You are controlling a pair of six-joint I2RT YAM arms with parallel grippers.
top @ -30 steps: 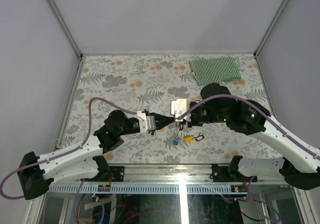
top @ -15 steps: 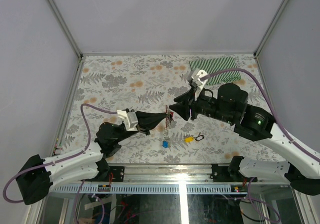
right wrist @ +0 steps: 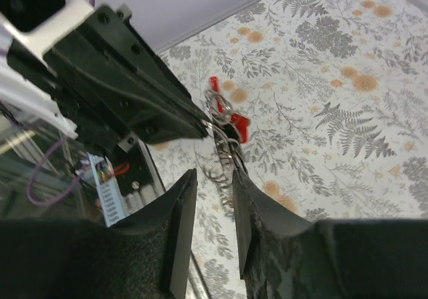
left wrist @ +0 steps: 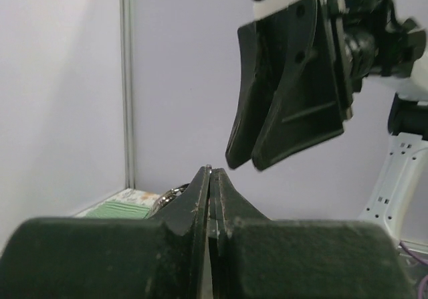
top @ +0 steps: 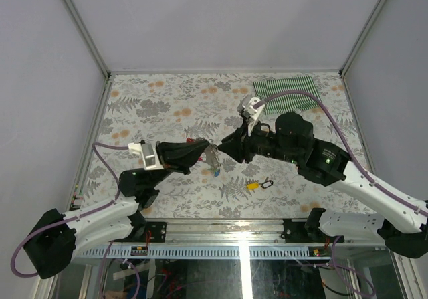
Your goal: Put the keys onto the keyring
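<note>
Keyring [right wrist: 239, 124] is held off the table [top: 167, 105], pinched at the tip of the left hand [top: 199, 152], whose fingers are pressed together on it. The red clip stands just past that tip and the chain [right wrist: 224, 166] hangs below it. Right hand [top: 225, 148] faces the left one tip to tip. Its fingers are slightly apart, with the chain dangling just ahead of the gap. Whether either finger touches the chain cannot be told.

Blue key [top: 216, 173] appears to hang at the chain's lower end, under both hands. Yellow key [top: 253, 185] lies on the table nearer the arm bases than the right hand, just beside a black loop [top: 267, 182]. No green key can be made out.

Judgement: the step in hand is steadying the keyring between the two hands so another key can be threaded.

Recommendations:
- Keep the left hand's pinch firm and the clip's opening turned toward the right hand.
- Let the chain stop swinging before the right hand closes.
- Grip the clip or ring, not the loose links.
- Fetch the yellow key by its head only, leaving the loop behind.

Risk: the pinch is narrow, so a sideways pull could twist the keyring free.
</note>
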